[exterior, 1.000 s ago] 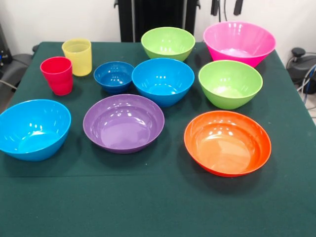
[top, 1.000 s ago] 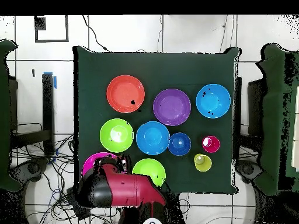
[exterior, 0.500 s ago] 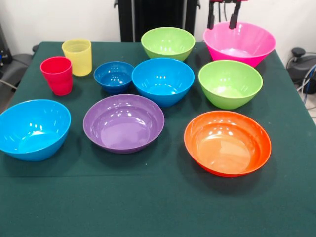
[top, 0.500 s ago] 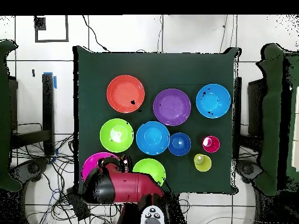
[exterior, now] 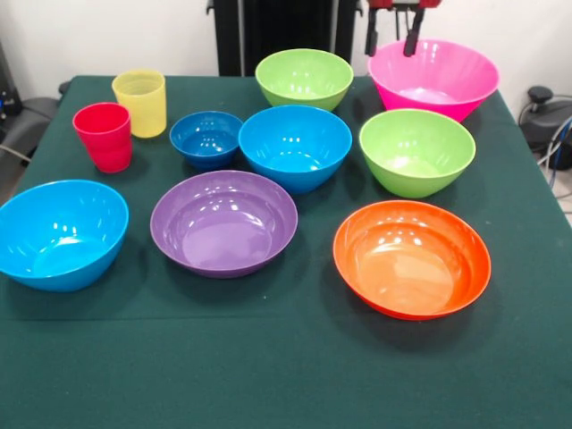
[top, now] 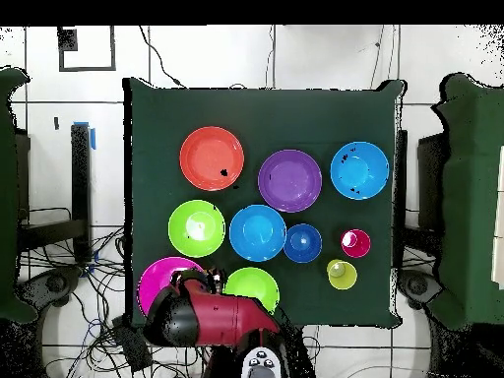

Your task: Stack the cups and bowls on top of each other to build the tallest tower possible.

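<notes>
The gripper [exterior: 391,34] is hanging at the top edge of the front view with its two dark fingers [exterior: 412,41] spread apart and holding nothing, their tips standing at the back rim of the big glossy pink plastic bowl [exterior: 435,77], on its side toward the far lime green bowl [exterior: 304,77]. That green bowl is sitting just beside the pink one at the table's far edge. In front of the pink bowl the second lime green bowl [exterior: 416,150] is resting, and nearer the camera the wide orange bowl [exterior: 412,257] is lying with its inside catching glare. The middle light blue bowl [exterior: 295,146] is sitting close beside the small dark blue bowl [exterior: 206,138]. The wide purple bowl [exterior: 223,222] is lying in front of those two, with the other light blue bowl [exterior: 61,232] beside it near the table's side edge. The red plastic tumbler [exterior: 104,136] and the translucent yellow tumbler [exterior: 139,103] are standing upright, close together at the far corner. All of them are sitting singly on the green tablecloth [exterior: 286,375]; nothing is stacked.

The overhead view is showing the red and black arm [top: 212,317], which the front view is cropping, reaching over the pink bowl [top: 157,277] and covering part of it; there the fingers are hidden beneath the arm.
</notes>
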`<state>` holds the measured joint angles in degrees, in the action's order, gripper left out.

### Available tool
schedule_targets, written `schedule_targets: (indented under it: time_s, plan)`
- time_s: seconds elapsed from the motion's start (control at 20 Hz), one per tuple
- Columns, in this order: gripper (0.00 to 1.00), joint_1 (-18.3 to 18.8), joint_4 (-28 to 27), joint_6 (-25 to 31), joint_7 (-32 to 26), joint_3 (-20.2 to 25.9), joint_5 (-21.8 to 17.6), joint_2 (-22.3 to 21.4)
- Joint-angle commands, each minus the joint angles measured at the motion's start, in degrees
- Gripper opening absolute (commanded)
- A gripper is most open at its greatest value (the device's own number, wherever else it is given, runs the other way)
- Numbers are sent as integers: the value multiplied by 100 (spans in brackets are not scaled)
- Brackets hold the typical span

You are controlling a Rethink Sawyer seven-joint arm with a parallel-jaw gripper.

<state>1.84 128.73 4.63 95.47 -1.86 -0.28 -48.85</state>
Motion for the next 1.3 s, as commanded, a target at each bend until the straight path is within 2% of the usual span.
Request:
schedule_targets:
  time_s: [0.05, 0.3, 1.1, 1.3]
  plan:
    - [100, 302, 425, -133, 760, 187, -369, -44]
    - [100, 328, 443, -33, 739, 111, -421, -193]
    - [100, 164, 533, -301, 918, -71, -421, -157]
    - [100, 324, 512, -392, 896, 136, -428, 61]
